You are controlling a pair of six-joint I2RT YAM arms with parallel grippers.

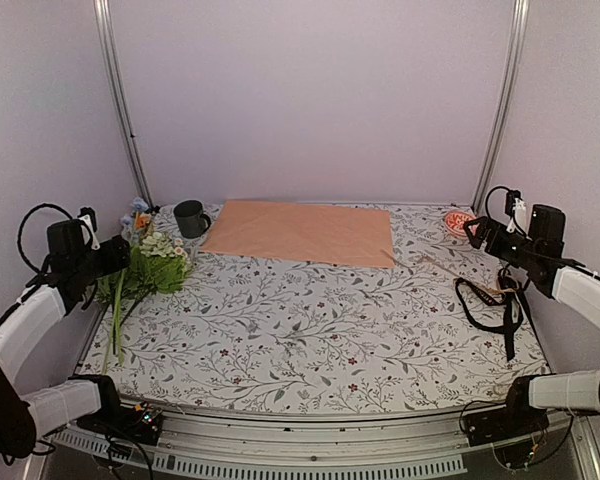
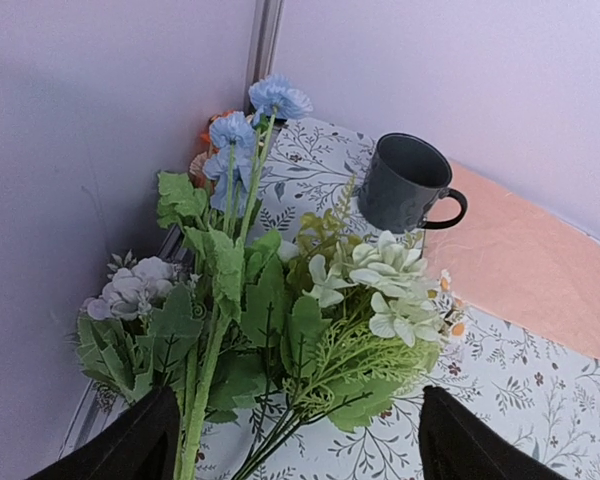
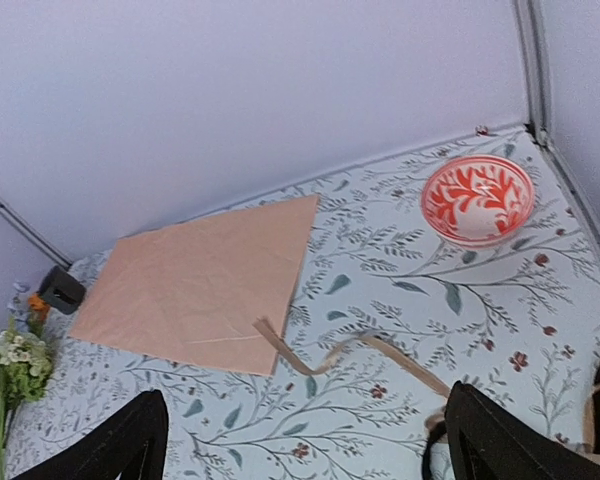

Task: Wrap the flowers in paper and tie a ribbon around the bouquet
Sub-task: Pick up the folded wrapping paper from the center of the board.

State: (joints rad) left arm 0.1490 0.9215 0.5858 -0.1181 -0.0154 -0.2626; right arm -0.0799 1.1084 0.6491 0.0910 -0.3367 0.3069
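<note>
Over on the table's (image 1: pixel 310 340) far left, the flowers (image 1: pixel 150 265) lay loose by the mug (image 1: pixel 191 218), so basically nothing was done. The paper (image 1: pixel 300 232) sat flat at the back and the ribbon (image 1: pixel 495 305) sprawled on the right. The left gripper (image 2: pixel 295 445) hovered over the blooms, spread and empty. The right gripper (image 3: pixel 305 445) gaped wide too, holding nothing. Wrapping and tying were all left.

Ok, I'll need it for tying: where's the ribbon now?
Top view, far right: the ribbon lies looped on the cloth, just nearer than the tan cord.
</note>
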